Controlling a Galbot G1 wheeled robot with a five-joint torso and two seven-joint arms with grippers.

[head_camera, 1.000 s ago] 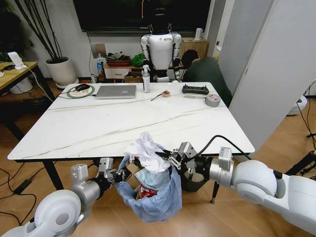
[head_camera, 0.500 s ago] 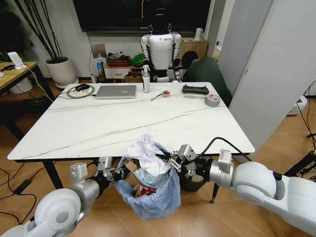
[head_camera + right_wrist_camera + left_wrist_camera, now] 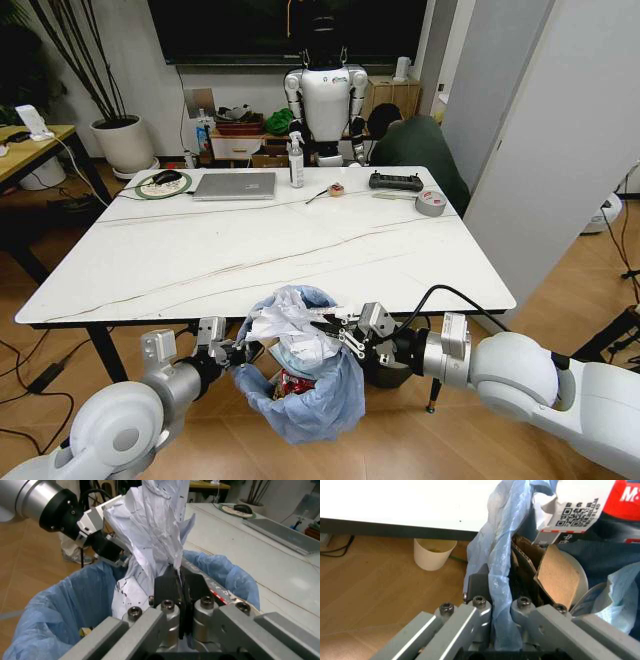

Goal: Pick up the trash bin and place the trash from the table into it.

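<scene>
The trash bin, lined with a baggy light-blue bag, hangs just below the table's near edge. My left gripper is shut on the bag rim, pinching the plastic between its fingers. My right gripper is shut on a crumpled white paper sheet held inside the bin's mouth. In the right wrist view the paper sheet rises above the shut gripper, with the blue bag around it. Brown cardboard and a red wrapper lie in the bin.
On the table's far side lie a silver laptop, a spray bottle, a black remote and a grey tape roll. A dark bin stands under my right forearm. A cream bucket sits on the floor under the table.
My right gripper has lowered the white paper a little, so it sits deeper in the bag's mouth. The left gripper keeps its hold on the bag rim.
</scene>
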